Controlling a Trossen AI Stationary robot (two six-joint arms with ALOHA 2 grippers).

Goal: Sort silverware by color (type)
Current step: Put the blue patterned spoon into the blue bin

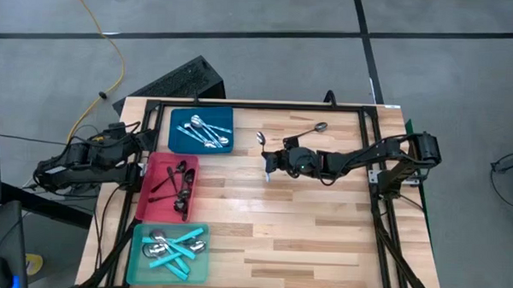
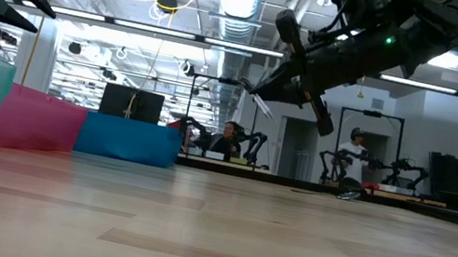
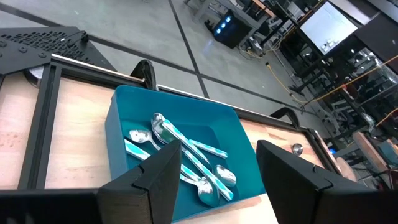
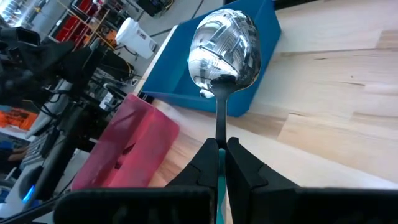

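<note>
My right gripper [image 1: 271, 159] hangs over the middle of the table, shut on a spoon [image 4: 224, 46] that has a shiny silver bowl and turquoise showing low between the fingers. The same spoon [image 1: 261, 139] sits right of the blue tray [image 1: 179, 116]. One silver spoon [image 1: 313, 129] lies on the wood near the far edge. The blue tray holds silver spoons [image 3: 186, 158], the red tray [image 1: 148, 210] black ones, and the teal tray [image 1: 141, 272] turquoise-handled ones. My left gripper [image 3: 217, 168] stands open at the table's left edge, above the trays. My right gripper pinches the spoon near its middle between its two fingertips, where the turquoise handle begins. It comes from the table's right, slanting a little downward. The bowl [image 4: 225, 43] sticks out past the fingers, and the spoon is lifted clear of the table.
The three trays stand in a row along the table's left side, blue farthest and teal nearest. A black frame rail [image 1: 258, 107] runs along the far edge, and others run down both sides. Bare wood [image 1: 305, 231] lies near and right of my right gripper.
</note>
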